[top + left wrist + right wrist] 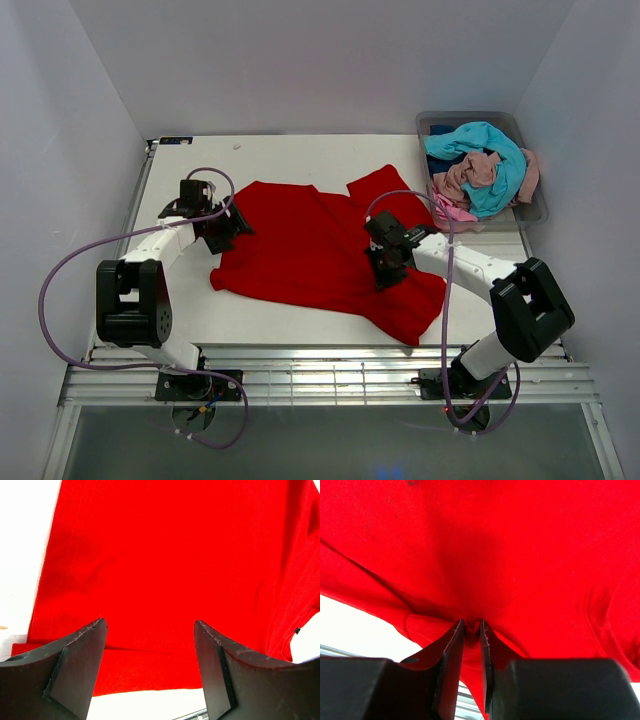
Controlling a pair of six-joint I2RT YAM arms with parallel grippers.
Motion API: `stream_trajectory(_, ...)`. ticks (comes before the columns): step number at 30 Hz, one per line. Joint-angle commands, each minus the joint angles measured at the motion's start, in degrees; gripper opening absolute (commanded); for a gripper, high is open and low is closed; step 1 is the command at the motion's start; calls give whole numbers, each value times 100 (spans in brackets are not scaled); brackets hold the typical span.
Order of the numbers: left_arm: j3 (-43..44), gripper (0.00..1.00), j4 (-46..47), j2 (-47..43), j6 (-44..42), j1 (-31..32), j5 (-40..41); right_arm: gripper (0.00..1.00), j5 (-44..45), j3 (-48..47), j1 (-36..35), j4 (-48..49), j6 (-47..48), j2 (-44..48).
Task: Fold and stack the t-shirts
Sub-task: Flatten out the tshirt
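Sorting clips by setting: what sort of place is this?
Probably a lab test booth: blank white walls enclose a white table holding a red t-shirt and a bin of tees.

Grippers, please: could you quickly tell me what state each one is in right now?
Left gripper: open, gripping nothing, above the red t-shirt.
Right gripper: slightly open, fingers at a fold of the red t-shirt.
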State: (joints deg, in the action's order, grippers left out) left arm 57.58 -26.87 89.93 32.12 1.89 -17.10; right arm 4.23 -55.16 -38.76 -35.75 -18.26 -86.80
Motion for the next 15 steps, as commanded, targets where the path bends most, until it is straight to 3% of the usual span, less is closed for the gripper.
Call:
stream_trajectory(1, 16, 80, 130, -151, 14, 22, -74, 25, -80, 40, -44, 138, -90, -73)
stream_trajectory(9, 51, 80, 130, -143, 40, 22, -100, 36, -124, 119, -87, 59, -134, -65)
stream_trajectory(15, 69, 80, 121, -125, 49, 13, -100, 32, -72, 233, -114, -55, -230, 190)
